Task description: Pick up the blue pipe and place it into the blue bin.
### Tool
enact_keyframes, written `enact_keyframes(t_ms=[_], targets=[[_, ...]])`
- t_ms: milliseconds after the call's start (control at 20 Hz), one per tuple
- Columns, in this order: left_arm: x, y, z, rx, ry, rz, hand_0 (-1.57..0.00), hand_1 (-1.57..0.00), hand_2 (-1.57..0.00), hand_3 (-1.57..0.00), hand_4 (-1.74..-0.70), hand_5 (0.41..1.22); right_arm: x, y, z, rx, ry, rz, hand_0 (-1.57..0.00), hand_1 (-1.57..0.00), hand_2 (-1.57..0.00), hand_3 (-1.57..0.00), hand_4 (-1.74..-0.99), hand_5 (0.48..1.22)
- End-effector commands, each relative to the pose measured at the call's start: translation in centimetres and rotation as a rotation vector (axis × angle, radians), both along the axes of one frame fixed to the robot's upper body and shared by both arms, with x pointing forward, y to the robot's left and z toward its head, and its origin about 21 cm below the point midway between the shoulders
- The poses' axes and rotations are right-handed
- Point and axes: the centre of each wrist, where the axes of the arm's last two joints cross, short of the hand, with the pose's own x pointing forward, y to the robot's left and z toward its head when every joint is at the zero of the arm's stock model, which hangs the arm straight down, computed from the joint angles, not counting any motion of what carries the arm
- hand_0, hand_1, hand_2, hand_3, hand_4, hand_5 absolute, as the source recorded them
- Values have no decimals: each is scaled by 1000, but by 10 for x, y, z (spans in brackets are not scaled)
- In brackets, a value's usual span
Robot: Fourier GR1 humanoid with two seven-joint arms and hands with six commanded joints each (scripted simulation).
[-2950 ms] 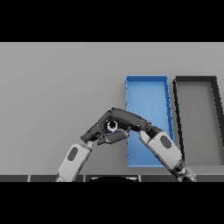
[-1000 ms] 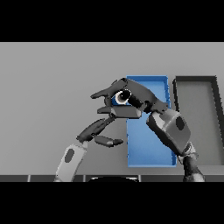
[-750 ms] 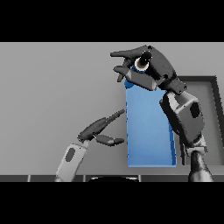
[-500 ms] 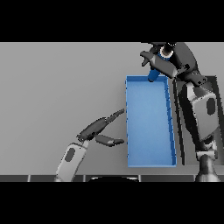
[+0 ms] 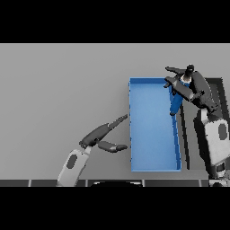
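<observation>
Grey tabletop [image 5: 58, 90] fills most of what you see, with two bins side by side at its right. Your right hand's fingers [image 5: 176, 71] are curled round the upper end of the blue pipe [image 5: 176, 101], so the right hand [image 5: 188, 85] has it firmly held above the far right corner of the blue bin [image 5: 152, 168]. You can see the pipe hanging down tilted from that grip, its lower end over the bin's right wall; whether it touches the wall is not clear. Just beyond that wall sits the dark bin [image 5: 221, 81], largely hidden by your right forearm. Your left hand [image 5: 99, 136] is above the table just left of the blue bin, fingers straight and pointing toward it, thumb spread, holding nothing.
</observation>
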Motion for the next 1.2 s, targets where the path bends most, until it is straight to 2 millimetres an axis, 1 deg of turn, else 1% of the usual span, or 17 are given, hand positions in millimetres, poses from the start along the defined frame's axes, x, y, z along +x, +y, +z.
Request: enact_keyframes(t_ms=[0, 100, 200, 250, 300, 350, 400, 500, 550, 600, 650, 700, 800, 850, 950, 1100, 1150], targets=[[1, 1, 1, -1, 0, 6, 1, 1, 1, 1, -879, 425, -5, -1, -9, -2, 28, -29, -1571, -1571, -1571, -1571, -1741, 1221], [0, 0, 3, -1, -2, 12, 1, 1, 1, 1, -880, 428, -15, -3, -25, -19, 78, -81, -1571, -1571, -1571, -1571, -1741, 1221], [0, 0, 5, -3, 3, 5, 1, 1, 1, 1, -884, 425, -16, -4, -41, -49, 152, -152, -1571, -1571, -1571, -1571, -1741, 1221], [-2, -1, 6, -13, -2, -4, 1, 1, 1, 1, -887, 423, -21, -3, -48, -64, 185, -183, -1571, -1571, -1571, -1508, -1741, 1221], [-3, -1, 4, -10, -3, -1, 1, 1, 1, 1, -888, 422, -25, 0, -56, -66, 222, -206, -1571, -1571, -1571, -1521, -1741, 1221], [-4, -1, 6, -16, -1, -2, 1, 1, 1, 1, -887, 420, -27, 1, -62, -79, 252, -222, -1571, -1571, -1571, -1255, -1741, 1221], [-2, 3, 8, -9, -5, 5, 1, 1, 1, 1, -886, 420, -29, 0, -69, -112, 286, -242, -1571, -1571, -1571, -1127, -1741, 1221], [-3, 2, 6, -1, 1, 3, 1, 1, 1, 1, -883, 421, -28, 1, -79, -156, 337, -279, -1571, -1571, -1571, -908, -1741, 1221], [-1, 3, 8, 1, 0, 0, 1, 1, 1, 1, -883, 421, -26, 3, -81, -170, 340, -298, -1571, -1548, -1571, -847, -1741, 1221], [-5, 5, 6, -3, -3, -3, 1, 1, 1, 1, -882, 421, -25, 5, -84, -188, 342, -305, -1465, -1336, -1339, -788, -1678, 1221], [-5, 6, 6, 0, -7, 0, 1, 1, 1, 1, -881, 422, -25, 7, -87, -207, 349, -311, -1172, -1069, -1071, -630, -1592, 1221], [-3, 2, 7, 9, -4, 3, 1, 1, 1, 1, -878, 422, -21, 5, -88, -239, 373, -314, -937, -855, -856, -504, -1503, 1221], [-5, -1, 9, 1, -8, 5, 1, 1, 1, 1, -878, 427, -19, 6, -89, -307, 405, -274, -599, -547, -548, -322, -1337, 1221], [-1, -2, 8, 11, -2, 15, 1, 1, 1, 1, -878, 428, -21, 8, -91, -345, 409, -234, -479, -437, -438, -258, -1275, 1186], [-3, 2, 7, -1, -4, 8, 1, 1, 1, 1, -881, 429, -20, 10, -95, -445, 437, -165, -306, -279, -280, -164, -1175, 1084], [-4, -1, 5, -1, 3, 6, 1, 1, 1, 1, -886, 428, -22, 4, -107, -530, 541, -141, -156, -143, -143, -84, -1083, 934], [-4, -1, 5, 4, 2, 10, 1, 1, 1, 1, -886, 426, -22, 2, -107, -545, 550, -141, -125, -114, -114, -67, -1078, 898]])
